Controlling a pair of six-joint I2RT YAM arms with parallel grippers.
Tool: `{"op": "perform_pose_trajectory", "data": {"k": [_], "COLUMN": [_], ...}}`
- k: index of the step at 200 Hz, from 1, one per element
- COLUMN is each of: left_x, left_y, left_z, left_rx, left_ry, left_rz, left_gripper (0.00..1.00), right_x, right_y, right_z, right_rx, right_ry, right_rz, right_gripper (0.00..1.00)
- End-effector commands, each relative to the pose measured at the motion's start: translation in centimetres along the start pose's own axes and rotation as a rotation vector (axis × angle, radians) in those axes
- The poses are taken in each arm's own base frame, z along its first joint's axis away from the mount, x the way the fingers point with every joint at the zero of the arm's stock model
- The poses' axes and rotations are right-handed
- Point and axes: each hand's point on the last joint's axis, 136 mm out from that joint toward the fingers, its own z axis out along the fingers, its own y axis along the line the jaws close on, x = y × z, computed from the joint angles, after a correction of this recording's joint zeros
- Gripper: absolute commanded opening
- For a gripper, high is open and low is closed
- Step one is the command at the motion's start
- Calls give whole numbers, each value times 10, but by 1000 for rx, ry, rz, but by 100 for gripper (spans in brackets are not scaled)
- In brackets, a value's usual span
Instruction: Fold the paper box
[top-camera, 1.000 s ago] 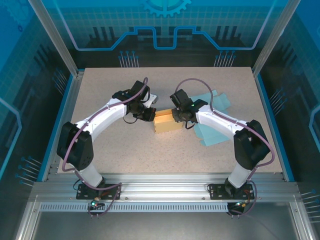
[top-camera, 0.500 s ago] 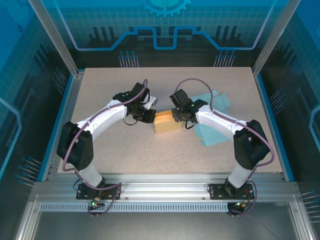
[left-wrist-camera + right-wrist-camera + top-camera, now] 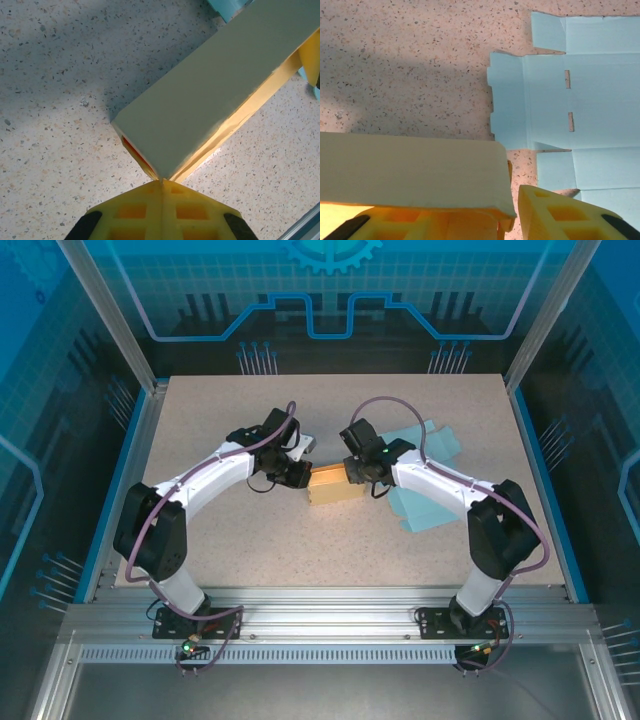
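Note:
The paper box (image 3: 335, 483) is a yellow, partly folded carton lying in the middle of the table between both arms. My left gripper (image 3: 297, 472) is at its left end, fingers pressed together, and their tip (image 3: 162, 181) touches the near corner of the box (image 3: 215, 95). My right gripper (image 3: 358, 472) is at the box's right end. Its jaws stand apart there: one finger (image 3: 420, 222) lies under the pale top panel of the box (image 3: 410, 170), while the other finger (image 3: 560, 215) is clear of the box's edge.
Flat light-blue paper blanks (image 3: 425, 480) lie unfolded on the table just right of the box, under the right arm, and show beyond the right gripper as blue blanks (image 3: 580, 100). Bare speckled tabletop (image 3: 300, 540) surrounds the box at front and left.
The right gripper's jaws have spread wider at the box's right end. The left gripper has stayed shut at the box's left corner, shifting only slightly.

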Motion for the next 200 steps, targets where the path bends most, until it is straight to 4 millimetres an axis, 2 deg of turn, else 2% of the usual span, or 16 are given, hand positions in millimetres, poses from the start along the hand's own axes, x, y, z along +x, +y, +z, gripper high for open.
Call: {"op": "perform_pose_trajectory", "data": {"k": [1,12,61,114,140,182,200], "left_x": [3,3,3,2,2,0,-2], "left_y": [-2,-3,-2,-3,-5,-7,-8], "left_z": [3,3,4,5,7,7,3], "left_rx": [3,5,-1,3,7,13,12], "left_ry": [11,12,11,9,5,-14,-38], "left_rz": [-5,-4,-6,-9,-9,-16,-14], "left_gripper": [0,0,0,0,0,0,9], "right_x": [7,5,6,16,21,31,34], "right_y": [4,4,8,5,5,5,4], "right_z": [-14,-16,-14,-8,-6,1,4], "right_rx": [-5,-2,-23,-11,-13,-8,-4], "right_ry": [24,19,26,45,49,58,60], "right_rz": [-48,-52,-50,-40,-36,-22,-17], "right_gripper": [42,41,21,10,0,0,0]}}
